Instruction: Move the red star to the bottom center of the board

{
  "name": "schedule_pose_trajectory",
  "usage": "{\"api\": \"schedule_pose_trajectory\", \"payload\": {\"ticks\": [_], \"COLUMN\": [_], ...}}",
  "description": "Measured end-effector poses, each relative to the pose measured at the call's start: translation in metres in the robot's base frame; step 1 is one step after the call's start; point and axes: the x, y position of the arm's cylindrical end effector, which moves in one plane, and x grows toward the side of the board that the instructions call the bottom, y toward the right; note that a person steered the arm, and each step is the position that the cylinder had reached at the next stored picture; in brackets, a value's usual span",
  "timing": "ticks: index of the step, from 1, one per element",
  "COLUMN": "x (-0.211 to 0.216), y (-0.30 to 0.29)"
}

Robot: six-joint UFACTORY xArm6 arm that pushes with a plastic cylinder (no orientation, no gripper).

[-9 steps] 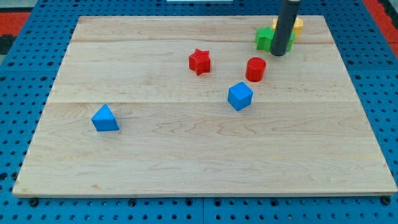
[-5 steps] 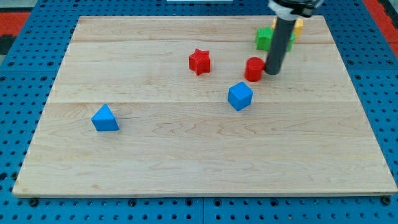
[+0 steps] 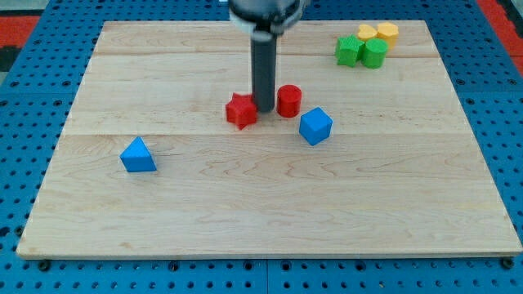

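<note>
The red star [image 3: 240, 111] lies on the wooden board [image 3: 261, 204], a little above its middle. My tip [image 3: 263, 109] touches the star's right side, between it and a red cylinder [image 3: 288, 100] just to the right. A blue cube-like block [image 3: 315, 126] sits lower right of the cylinder. The rod rises to the view's top.
A blue triangular block [image 3: 137, 155] lies at the board's left. Two green blocks [image 3: 360, 51] and two yellow blocks [image 3: 378, 33] cluster at the top right corner. Blue pegboard surrounds the board.
My tip swept left from the green blocks, pushing the red cylinder left and down, then reached the red star, which has shifted down and left.
</note>
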Motion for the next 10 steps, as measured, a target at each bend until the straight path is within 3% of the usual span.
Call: {"api": "schedule_pose_trajectory", "payload": {"ticks": [2,3,10], "x": [-0.058,-0.059,-0.072], "y": [-0.036,-0.070,-0.070]}}
